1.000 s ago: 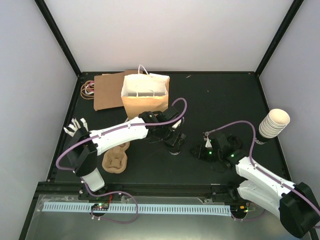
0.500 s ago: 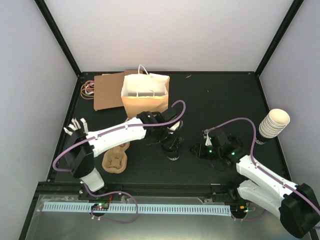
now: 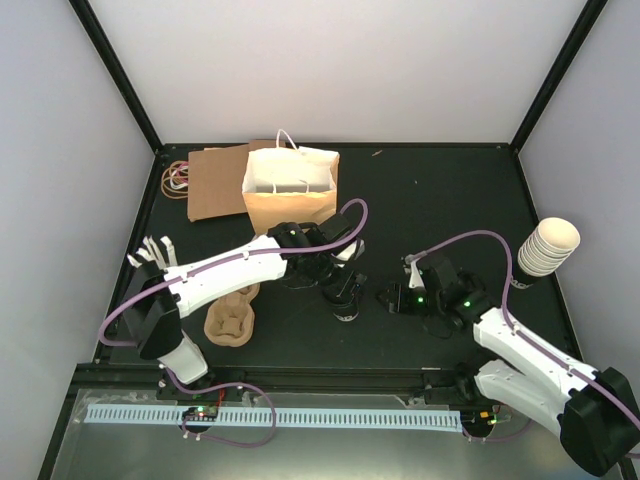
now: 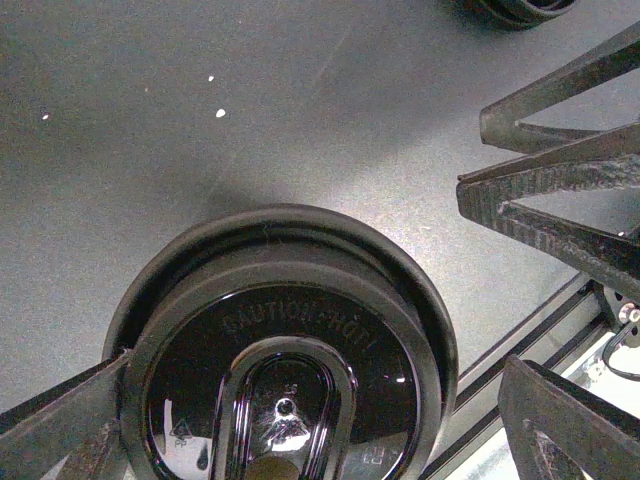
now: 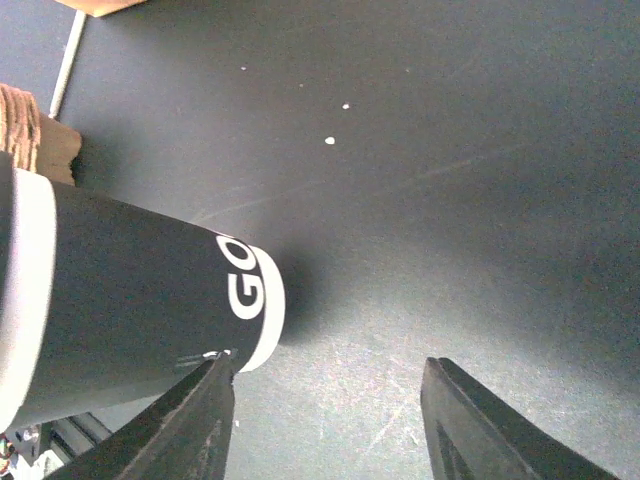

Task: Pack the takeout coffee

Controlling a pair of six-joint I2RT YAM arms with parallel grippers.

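The table (image 3: 450,190) has a matte black top, lightly scratched and dotted with a few white specks. At its far left a flat cardboard sheet (image 3: 215,185) lies beside a tangle of rubber bands (image 3: 177,178), and an open paper bag (image 3: 290,190) stands at the sheet's right side. A cluster of small white pieces (image 3: 152,255), too small to name, sits at the left edge. A brown pulp tray (image 3: 230,322) rests near left. Right of it, around the middle, a dark coffee cup (image 3: 345,310) with a black lid stands upright. A stack of cream paper cups (image 3: 545,250) is at the right edge
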